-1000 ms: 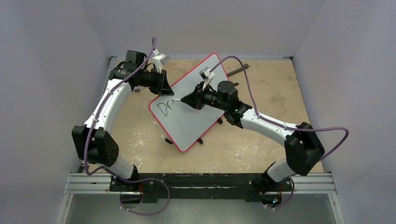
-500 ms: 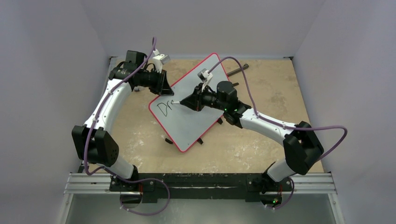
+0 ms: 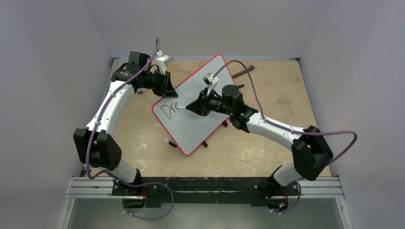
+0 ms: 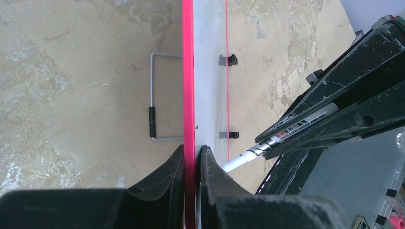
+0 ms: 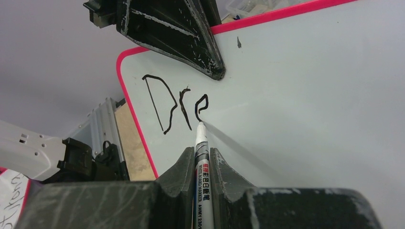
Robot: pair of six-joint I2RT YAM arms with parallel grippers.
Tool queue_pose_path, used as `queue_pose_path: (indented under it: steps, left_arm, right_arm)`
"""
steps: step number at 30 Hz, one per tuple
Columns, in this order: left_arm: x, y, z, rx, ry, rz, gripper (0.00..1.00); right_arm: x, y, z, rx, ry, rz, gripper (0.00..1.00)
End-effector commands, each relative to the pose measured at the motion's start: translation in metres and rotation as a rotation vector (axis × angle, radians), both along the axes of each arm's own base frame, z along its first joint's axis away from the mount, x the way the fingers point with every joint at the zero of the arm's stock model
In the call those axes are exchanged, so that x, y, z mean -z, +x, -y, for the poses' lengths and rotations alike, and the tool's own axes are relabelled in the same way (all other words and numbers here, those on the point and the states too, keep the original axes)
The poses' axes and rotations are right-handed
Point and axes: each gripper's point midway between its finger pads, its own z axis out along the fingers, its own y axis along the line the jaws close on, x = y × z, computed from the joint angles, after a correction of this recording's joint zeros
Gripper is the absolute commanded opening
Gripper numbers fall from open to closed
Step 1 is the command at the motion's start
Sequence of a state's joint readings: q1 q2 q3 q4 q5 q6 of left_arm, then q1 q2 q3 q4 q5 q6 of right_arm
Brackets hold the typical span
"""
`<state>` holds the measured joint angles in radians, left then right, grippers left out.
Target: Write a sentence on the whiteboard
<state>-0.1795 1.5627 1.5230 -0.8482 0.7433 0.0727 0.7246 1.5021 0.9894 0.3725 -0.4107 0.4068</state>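
Observation:
The whiteboard (image 3: 200,109), white with a thin red rim, stands tilted in the middle of the table. My left gripper (image 3: 168,88) is shut on its upper left rim; the red rim (image 4: 189,95) runs between the jaws. My right gripper (image 3: 191,106) is shut on a white marker (image 5: 202,157), whose tip touches the board (image 5: 296,86). Of the sentence only black letters "Dre" (image 5: 174,106) show, near the board's left corner; they also show in the top view (image 3: 169,109). The marker also shows in the left wrist view (image 4: 282,138).
A wire stand (image 4: 155,98) sticks out behind the board. Small black clips (image 4: 228,60) sit on its far edge. A dark rod (image 3: 243,71) lies on the table behind the board. Grey walls close in the table on three sides.
The "e" has been added after "Dr". My right gripper has shifted slightly with the marker along the line. The left arm has not moved.

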Motion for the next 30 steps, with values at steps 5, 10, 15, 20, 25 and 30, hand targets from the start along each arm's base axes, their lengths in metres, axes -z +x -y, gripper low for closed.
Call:
queue_pose_path:
  steps: [5, 10, 15, 20, 25, 30]
  left_arm:
    - [-0.026, 0.001, 0.006, 0.071, -0.006, 0.170, 0.00]
    - [-0.026, 0.000, 0.006, 0.074, -0.006, 0.171, 0.00]
    - [-0.026, 0.000, 0.006, 0.075, -0.007, 0.170, 0.00]
    - [-0.028, -0.001, 0.007, 0.075, -0.009, 0.173, 0.00]
    - [-0.028, -0.001, 0.007, 0.078, -0.010, 0.173, 0.00]
    - [-0.028, -0.002, 0.007, 0.080, -0.012, 0.175, 0.00]
  right_arm:
    - [0.002, 0.015, 0.016, 0.113, -0.051, 0.027, 0.00]
    - [-0.015, 0.015, 0.016, 0.115, -0.030, 0.053, 0.00]
    - [-0.034, 0.010, 0.020, 0.108, -0.004, 0.076, 0.00]
    - [-0.053, 0.000, 0.025, 0.100, 0.054, 0.110, 0.00]
    - [-0.058, 0.002, 0.027, 0.106, 0.085, 0.120, 0.00]
    - [-0.053, 0.010, 0.024, 0.113, 0.076, 0.111, 0.00]
